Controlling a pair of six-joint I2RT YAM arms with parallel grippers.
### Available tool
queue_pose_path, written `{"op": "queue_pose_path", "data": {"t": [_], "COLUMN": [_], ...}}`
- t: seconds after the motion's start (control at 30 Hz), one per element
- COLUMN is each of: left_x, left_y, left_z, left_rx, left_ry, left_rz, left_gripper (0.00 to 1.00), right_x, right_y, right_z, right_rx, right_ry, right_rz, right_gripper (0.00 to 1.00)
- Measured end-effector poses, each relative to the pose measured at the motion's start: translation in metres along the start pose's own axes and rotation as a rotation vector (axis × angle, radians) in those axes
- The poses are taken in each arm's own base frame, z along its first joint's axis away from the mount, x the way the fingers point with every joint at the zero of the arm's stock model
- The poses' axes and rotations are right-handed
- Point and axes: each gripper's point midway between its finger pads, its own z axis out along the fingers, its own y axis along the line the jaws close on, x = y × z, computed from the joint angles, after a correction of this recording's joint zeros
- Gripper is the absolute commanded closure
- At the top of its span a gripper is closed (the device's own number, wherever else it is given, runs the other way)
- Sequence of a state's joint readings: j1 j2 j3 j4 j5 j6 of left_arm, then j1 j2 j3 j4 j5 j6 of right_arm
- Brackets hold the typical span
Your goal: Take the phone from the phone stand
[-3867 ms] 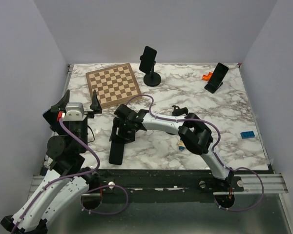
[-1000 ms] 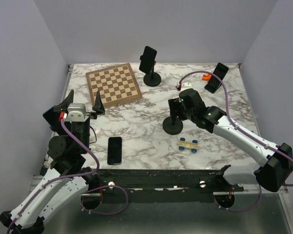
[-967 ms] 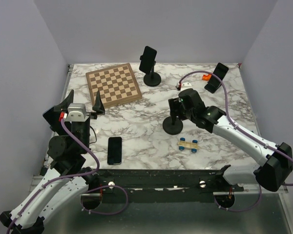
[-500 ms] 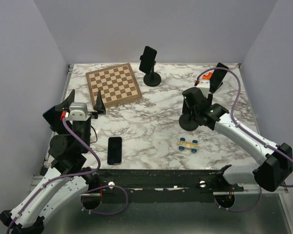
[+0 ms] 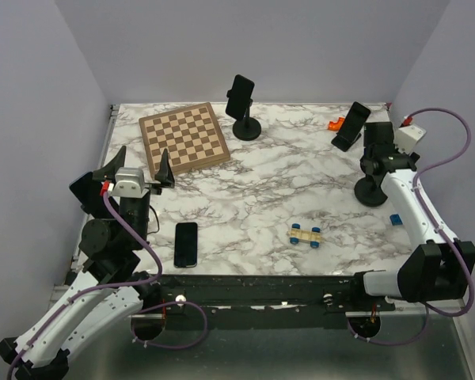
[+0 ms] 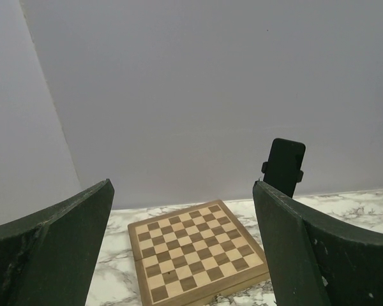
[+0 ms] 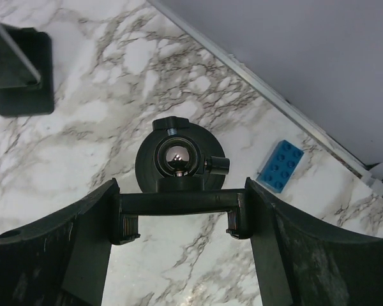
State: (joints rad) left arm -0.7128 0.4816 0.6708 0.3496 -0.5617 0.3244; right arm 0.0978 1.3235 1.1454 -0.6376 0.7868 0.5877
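Note:
The black phone [image 5: 186, 244] lies flat on the marble table near the front left, apart from any stand. My right gripper [image 5: 374, 155] is shut on the clamp of the empty black phone stand [image 5: 371, 192], whose round base rests at the table's right side. In the right wrist view the gripper [image 7: 179, 213] squeezes the clamp bar [image 7: 179, 203] between its fingers, with the stand's base [image 7: 179, 162] below. My left gripper [image 5: 134, 165] is open and empty above the front left corner; it also shows open in the left wrist view [image 6: 182, 210].
A chessboard [image 5: 183, 138] lies at the back left. A second phone on a round stand [image 5: 241, 99] stands at the back middle, a third phone on a wedge stand [image 5: 351, 125] at the back right. A toy car [image 5: 307, 234] and a blue brick [image 5: 396, 219] lie near the right arm.
My right gripper has carried the empty stand from the table's middle to the right side. The phone stays flat at the front left. The left arm has barely moved.

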Motion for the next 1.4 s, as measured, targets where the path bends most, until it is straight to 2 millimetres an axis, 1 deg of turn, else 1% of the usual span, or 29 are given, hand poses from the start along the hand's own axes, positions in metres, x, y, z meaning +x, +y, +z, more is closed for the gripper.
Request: {"op": "queue_pose_path", "data": {"t": [0.1, 0.17, 0.23, 0.27, 0.3, 0.37, 0.5, 0.57, 0.67, 0.73, 0.8, 0.9, 0.97, 1.0, 1.07, 1.17, 1.27, 1.33, 1.4], "left_x": [0.0, -0.001, -0.002, -0.002, -0.003, -0.004, -0.004, -0.003, -0.004, -0.003, -0.002, -0.001, -0.001, 0.0, 0.001, 0.001, 0.001, 0.002, 0.002], "left_y": [-0.001, -0.002, -0.001, -0.001, -0.001, -0.002, -0.003, -0.003, -0.004, -0.004, -0.005, -0.005, -0.006, -0.006, -0.007, -0.01, -0.012, -0.014, -0.016], "left_z": [0.0, -0.001, -0.001, -0.002, -0.002, -0.002, -0.003, -0.003, -0.004, -0.004, -0.004, -0.004, -0.005, -0.005, -0.005, -0.006, -0.006, -0.006, -0.006], "left_rx": [0.006, 0.008, 0.008, 0.008, 0.009, 0.012, 0.017, 0.018, 0.024, 0.025, 0.027, 0.029, 0.03, 0.031, 0.034, 0.045, 0.056, 0.06, 0.066], "left_ry": [0.0, -0.002, -0.004, -0.006, -0.007, -0.01, -0.01, -0.008, -0.007, -0.005, -0.001, 0.004, 0.007, 0.008, 0.011, 0.014, 0.016, 0.018, 0.02], "left_rz": [-0.003, -0.005, -0.008, -0.009, -0.011, -0.014, -0.016, -0.015, -0.018, -0.019, -0.021, -0.024, -0.025, -0.025, -0.026, -0.03, -0.033, -0.034, -0.04], "left_gripper": [0.02, 0.02, 0.02, 0.02, 0.02, 0.02, 0.02, 0.02, 0.02, 0.02, 0.02, 0.02, 0.02, 0.02, 0.02, 0.02, 0.02, 0.02, 0.02], "right_x": [-0.002, -0.002, -0.003, -0.004, -0.004, -0.005, -0.018, -0.027, -0.046, -0.059, -0.07, -0.084, -0.09, -0.091, -0.089, -0.072, -0.052, -0.043, -0.039], "right_y": [-0.019, -0.028, -0.034, -0.037, -0.038, -0.038, -0.032, -0.028, -0.02, -0.011, 0.003, 0.038, 0.065, 0.077, 0.099, 0.126, 0.144, 0.154, 0.163], "right_z": [0.016, 0.024, 0.027, 0.028, 0.029, 0.029, 0.027, 0.025, 0.021, 0.016, 0.007, -0.006, -0.008, -0.006, 0.004, 0.025, 0.045, 0.056, 0.066], "right_rx": [0.061, 0.086, 0.101, 0.109, 0.112, 0.11, 0.086, 0.071, 0.045, 0.017, -0.026, -0.123, -0.185, -0.211, -0.249, -0.276, -0.273, -0.275, -0.274], "right_ry": [0.02, 0.033, 0.037, 0.037, 0.038, 0.034, 0.011, -0.001, -0.032, -0.061, -0.093, -0.127, -0.129, -0.124, -0.101, -0.052, -0.003, 0.017, 0.029], "right_rz": [0.027, 0.043, 0.051, 0.053, 0.05, 0.05, 0.058, 0.068, 0.083, 0.087, 0.077, 0.059, 0.053, 0.054, 0.047, 0.024, -0.005, -0.02, -0.03], "right_gripper": [0.53, 0.44, 0.27, 0.13, 0.02, 0.0, 0.0, 0.0, 0.0, 0.0, 0.0, 0.0, 0.0, 0.0, 0.0, 0.0, 0.0, 0.0, 0.0]}}
